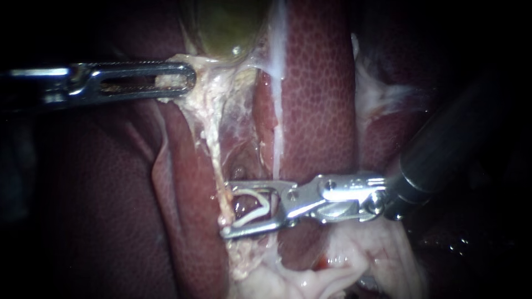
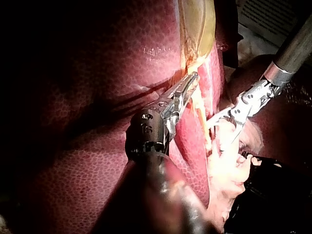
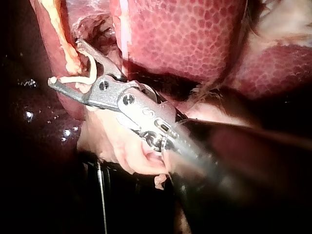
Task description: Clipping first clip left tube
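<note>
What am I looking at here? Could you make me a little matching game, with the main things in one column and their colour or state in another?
Things:
1. gallbladder
2. liver
3. white clip
4. left instrument

Descriptions:
A. dark red with a speckled surface
B. grips pale tissue just below the gallbladder
C. greenish-yellow
D. sits open in the right instrument, at the pale tube

Pairs: 1-C, 2-A, 3-D, 4-B
</note>
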You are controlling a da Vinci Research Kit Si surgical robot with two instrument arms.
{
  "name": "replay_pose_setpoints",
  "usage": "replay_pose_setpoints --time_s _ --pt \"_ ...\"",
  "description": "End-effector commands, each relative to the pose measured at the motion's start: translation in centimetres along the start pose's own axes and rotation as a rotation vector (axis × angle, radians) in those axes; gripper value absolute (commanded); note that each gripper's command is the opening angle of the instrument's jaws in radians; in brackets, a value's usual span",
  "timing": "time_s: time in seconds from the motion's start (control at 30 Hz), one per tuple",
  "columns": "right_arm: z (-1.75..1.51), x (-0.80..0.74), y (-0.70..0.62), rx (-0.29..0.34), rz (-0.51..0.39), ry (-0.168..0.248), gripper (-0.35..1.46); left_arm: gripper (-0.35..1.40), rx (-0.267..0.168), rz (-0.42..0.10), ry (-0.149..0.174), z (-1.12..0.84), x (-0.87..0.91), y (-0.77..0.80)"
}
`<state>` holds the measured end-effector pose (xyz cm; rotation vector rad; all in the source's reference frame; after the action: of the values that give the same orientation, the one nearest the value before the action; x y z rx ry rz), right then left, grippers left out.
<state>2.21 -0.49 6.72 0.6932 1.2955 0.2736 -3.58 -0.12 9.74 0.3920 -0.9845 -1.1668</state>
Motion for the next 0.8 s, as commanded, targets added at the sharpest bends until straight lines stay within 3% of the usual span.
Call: replay_pose_setpoints --time_s 0.03,0.47,0.8 --pt "0.0 0.01 0.0 0.007 0.009 0.004 0.6 -0.35 0.0 0.0 0.0 0.0 0.0 0.01" --pt "0.06 0.09 -0.09 0.083 0.077 0.07 0.6 -0.35 -0.006 0.0 -0.003 0.01 -0.01 0.06" --pt "0.24 0.1 -0.03 0.13 0.131 0.112 0.6 -0.35 -0.007 0.0 -0.003 0.03 -0.01 0.05"
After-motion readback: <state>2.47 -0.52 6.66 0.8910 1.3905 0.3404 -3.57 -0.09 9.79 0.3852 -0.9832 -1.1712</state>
